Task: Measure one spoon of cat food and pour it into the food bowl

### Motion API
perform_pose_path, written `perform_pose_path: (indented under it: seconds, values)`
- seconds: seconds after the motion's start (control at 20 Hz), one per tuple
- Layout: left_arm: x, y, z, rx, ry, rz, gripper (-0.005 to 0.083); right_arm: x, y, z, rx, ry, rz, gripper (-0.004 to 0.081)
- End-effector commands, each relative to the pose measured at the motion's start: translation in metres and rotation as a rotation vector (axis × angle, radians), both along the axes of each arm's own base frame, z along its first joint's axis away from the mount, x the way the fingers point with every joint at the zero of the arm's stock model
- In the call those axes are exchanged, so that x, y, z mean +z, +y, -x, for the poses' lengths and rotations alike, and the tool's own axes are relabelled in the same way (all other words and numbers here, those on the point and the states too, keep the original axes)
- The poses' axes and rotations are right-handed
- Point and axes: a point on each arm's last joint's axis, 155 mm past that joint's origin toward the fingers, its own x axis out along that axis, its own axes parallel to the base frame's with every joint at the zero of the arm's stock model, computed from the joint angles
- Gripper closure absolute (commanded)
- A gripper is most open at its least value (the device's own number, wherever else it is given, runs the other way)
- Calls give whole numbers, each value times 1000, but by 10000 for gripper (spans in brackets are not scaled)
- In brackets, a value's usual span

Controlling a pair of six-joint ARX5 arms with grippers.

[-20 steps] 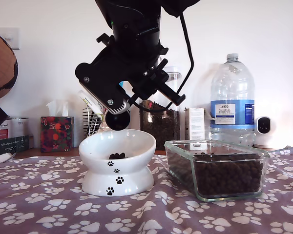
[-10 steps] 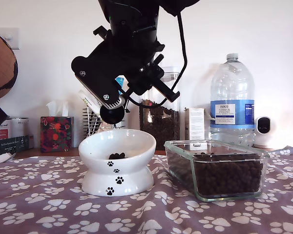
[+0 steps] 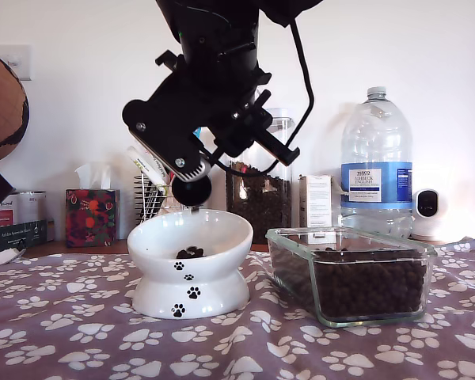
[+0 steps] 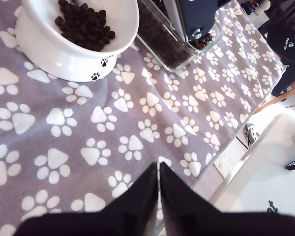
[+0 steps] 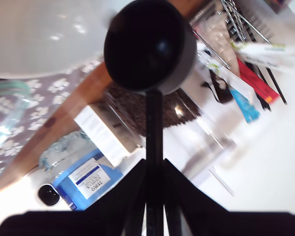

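My second hand [image 5: 154, 172] pinches the spoon [image 5: 150, 46] by its handle, cup tipped above the bowl [image 3: 190, 261]. Cat food [image 4: 84, 24] lies in the bowl. My first hand [image 4: 159, 189] is pressed together, empty, above the table [image 4: 88, 142].

Bright, even daylight with soft shadows; the second wrist view is blurred, its white areas overexposed
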Motion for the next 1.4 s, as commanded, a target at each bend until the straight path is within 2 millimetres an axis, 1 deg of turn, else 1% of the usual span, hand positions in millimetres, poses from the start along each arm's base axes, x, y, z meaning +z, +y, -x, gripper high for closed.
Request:
perform_pose_path:
  seconds: [0.0, 0.05, 0.1, 0.2, 0.25, 0.4, 0.5, 0.75, 0.8, 0.9, 1.05, 1.2, 1.25, 1.35]
  values:
    - [-1, -1, 0, -3, 2, 2, 793, 1, 1, 1, 23, -4, 79, 783]
    - [-1, -1, 0, -3, 2, 2, 793, -5, -1, 3, 21, 17, 98, 783]
    - [-1, -1, 0, -3, 2, 2, 793, -7, -2, 3, 19, 22, 99, 783]
    - [-1, -1, 0, -3, 3, 2, 793, -11, 1, 4, 18, 42, 28, 783]
    - [-1, -1, 0, -2, 3, 2, 793, -14, -2, 4, 1, 54, -2, 783]
    - [-1, -1, 0, -3, 1, 2, 793, -19, -15, -1, -105, 63, -195, 783]
    - [-1, 0, -1, 1, 0, -1, 793, -19, -18, -1, -146, 64, -296, 782]
    - [-1, 0, -1, 3, -1, -4, 793, -28, -34, 7, -246, 156, -511, 783]
    - [-1, 0, -1, 3, -2, -4, 793, -27, -38, 9, -265, 178, -564, 783]
    - [-2, 1, -2, 6, -5, -9, 793, -16, -45, 14, -303, 209, -698, 783]
    - [-3, 3, -4, 19, -12, -23, 793, -2, -62, 25, -397, 294, -952, 783]
    - [-3, 3, -4, 19, -13, -23, 793, 3, -86, 36, -543, 384, -1188, 783]
    - [-3, 3, -4, 19, -13, -23, 793, 4, -90, 40, -591, 417, -1270, 783]
    - [-3, 3, -5, 19, -15, -22, 793, 6, -106, 43, -709, 442, -1424, 782]
